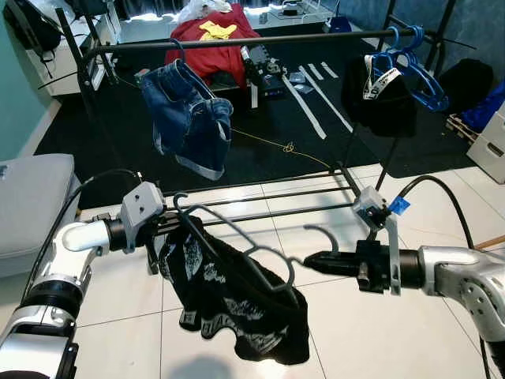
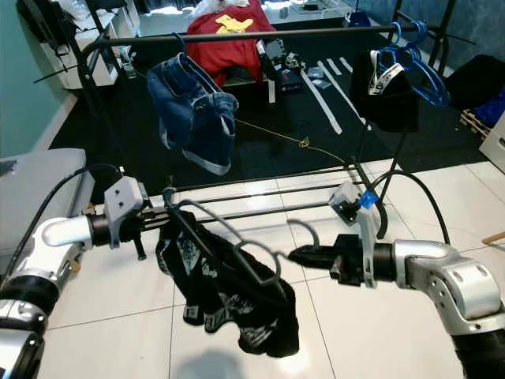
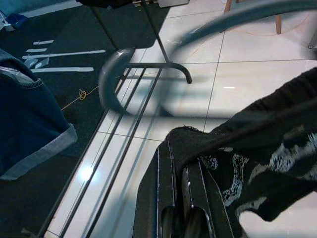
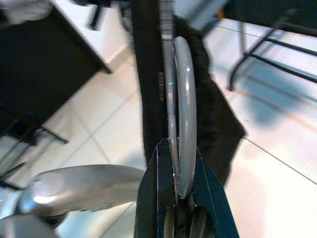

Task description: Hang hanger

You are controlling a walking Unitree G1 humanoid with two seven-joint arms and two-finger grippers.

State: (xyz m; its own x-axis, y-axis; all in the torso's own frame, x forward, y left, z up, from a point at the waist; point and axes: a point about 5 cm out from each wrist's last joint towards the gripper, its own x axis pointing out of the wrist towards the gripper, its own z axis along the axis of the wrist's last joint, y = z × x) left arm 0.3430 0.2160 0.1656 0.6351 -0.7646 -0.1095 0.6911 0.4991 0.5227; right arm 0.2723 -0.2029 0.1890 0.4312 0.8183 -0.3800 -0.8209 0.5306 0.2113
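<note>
Grey hanger (image 1: 237,237) with black garment (image 1: 237,304) held low over tiles, before rack (image 1: 237,43). Right gripper (image 1: 312,260) clamped on hanger's hook end; left gripper (image 1: 162,225) pinched on cloth. Jeans (image 1: 189,118) up on rail.

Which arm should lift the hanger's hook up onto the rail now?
Right, probably. The right gripper clamps the grey hanger just below its hook; the left gripper holds the black garment.

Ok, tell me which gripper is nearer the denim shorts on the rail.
Left. The left gripper sits almost below the denim shorts; the right gripper is farther off to the right.
</note>
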